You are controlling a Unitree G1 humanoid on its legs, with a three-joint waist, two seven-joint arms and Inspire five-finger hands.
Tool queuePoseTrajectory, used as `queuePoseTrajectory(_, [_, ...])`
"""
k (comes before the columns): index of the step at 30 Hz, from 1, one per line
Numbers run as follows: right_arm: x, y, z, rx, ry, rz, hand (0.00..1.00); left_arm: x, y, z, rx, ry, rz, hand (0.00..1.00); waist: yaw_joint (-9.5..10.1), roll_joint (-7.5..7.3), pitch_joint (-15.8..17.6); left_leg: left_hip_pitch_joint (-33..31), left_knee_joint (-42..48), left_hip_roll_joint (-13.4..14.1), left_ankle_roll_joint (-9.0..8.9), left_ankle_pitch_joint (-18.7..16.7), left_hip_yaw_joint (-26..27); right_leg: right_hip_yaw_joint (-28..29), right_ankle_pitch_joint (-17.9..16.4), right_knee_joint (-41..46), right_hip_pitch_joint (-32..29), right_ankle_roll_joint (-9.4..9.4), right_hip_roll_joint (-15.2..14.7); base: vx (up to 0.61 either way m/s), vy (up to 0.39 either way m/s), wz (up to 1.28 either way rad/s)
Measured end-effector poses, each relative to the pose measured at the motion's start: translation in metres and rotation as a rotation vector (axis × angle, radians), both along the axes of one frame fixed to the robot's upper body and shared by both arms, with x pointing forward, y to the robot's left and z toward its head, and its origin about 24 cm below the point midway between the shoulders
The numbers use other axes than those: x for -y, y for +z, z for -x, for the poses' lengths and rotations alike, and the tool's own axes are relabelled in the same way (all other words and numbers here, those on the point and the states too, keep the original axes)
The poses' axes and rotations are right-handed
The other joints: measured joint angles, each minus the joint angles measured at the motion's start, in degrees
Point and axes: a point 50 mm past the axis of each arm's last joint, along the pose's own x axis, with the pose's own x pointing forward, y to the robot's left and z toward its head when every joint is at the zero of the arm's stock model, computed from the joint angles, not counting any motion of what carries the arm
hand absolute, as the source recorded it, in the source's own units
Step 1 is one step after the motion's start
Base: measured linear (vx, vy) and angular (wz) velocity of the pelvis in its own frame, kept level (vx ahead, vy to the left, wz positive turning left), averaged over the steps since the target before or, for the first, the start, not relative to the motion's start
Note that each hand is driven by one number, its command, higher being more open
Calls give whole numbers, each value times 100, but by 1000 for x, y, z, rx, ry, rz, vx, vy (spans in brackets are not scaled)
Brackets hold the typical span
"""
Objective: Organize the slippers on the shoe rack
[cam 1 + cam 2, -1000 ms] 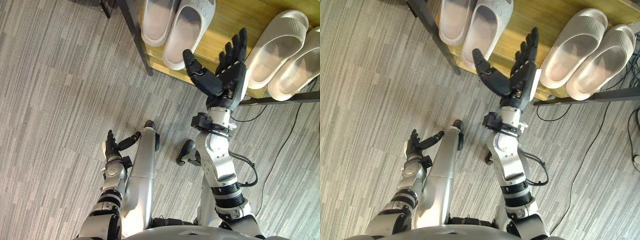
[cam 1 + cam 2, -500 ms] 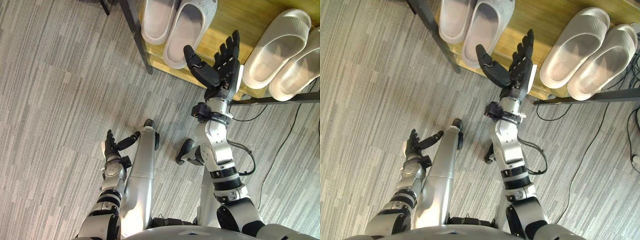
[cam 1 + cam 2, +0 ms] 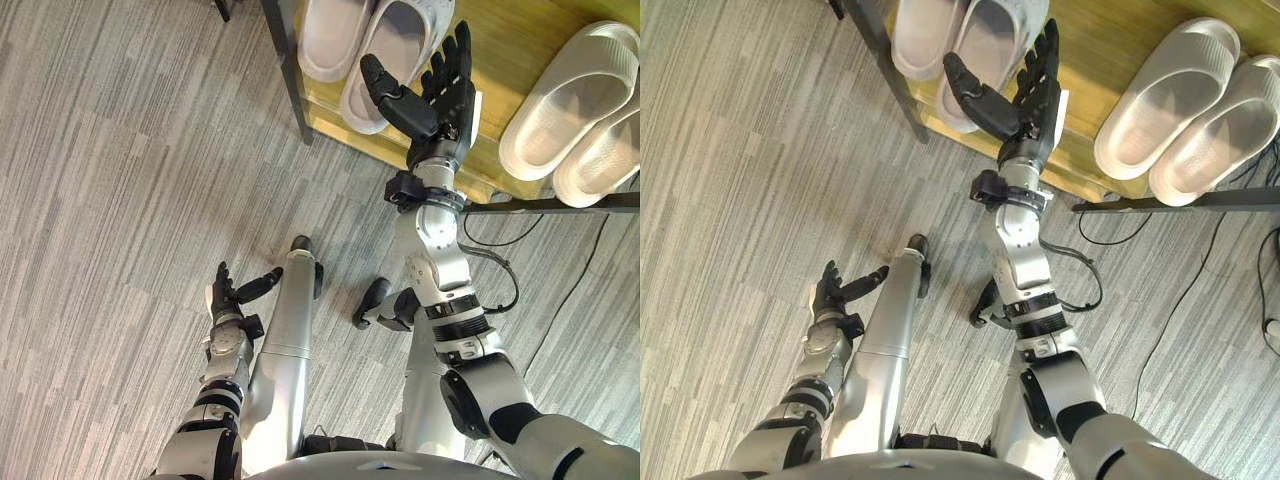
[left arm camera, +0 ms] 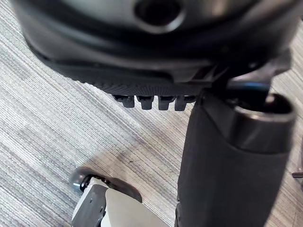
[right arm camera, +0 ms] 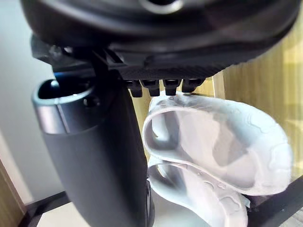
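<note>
The right hand (image 3: 440,95) hovered spread at the shoe rack's (image 3: 500,40) front edge, thumb near the slipper (image 3: 392,50) jutting over it. It should grip the heel squarely, then push inward. The left hand (image 3: 225,293) hung relaxed, well away from the rack.

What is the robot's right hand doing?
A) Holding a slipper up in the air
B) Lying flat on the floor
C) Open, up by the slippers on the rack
C: the right hand has straight fingers and a spread thumb, holds nothing, and is beside the slippers on the rack.
</note>
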Motion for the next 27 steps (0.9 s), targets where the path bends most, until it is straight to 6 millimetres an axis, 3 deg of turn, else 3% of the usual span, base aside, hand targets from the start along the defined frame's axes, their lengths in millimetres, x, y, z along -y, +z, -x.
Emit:
queuePoseTrajectory(15, [11,29,-25,11,-40,67,100,2,-2,1,0,-29,-15,100,22,15,7,-40,29,-20,0,1,-7,-7,-26,59,-38,-19,-29,-2,4,0])
queuePoseTrajectory(21, [11,40,-31,12,-35,50,100,3,-3,2,0,-35,2,100,23,90,13,-126,115,-21,-28,27,-24,-2,-52,210,-150,-61,-49,-34,8,0])
queuePoseTrajectory(27, [13,41,-34,4,-40,72,100,3,-7,6,-16,-38,5,100,17,136,4,-98,120,2,-56,63,-29,-8,-64,257,-148,-92,-43,-25,-4,1])
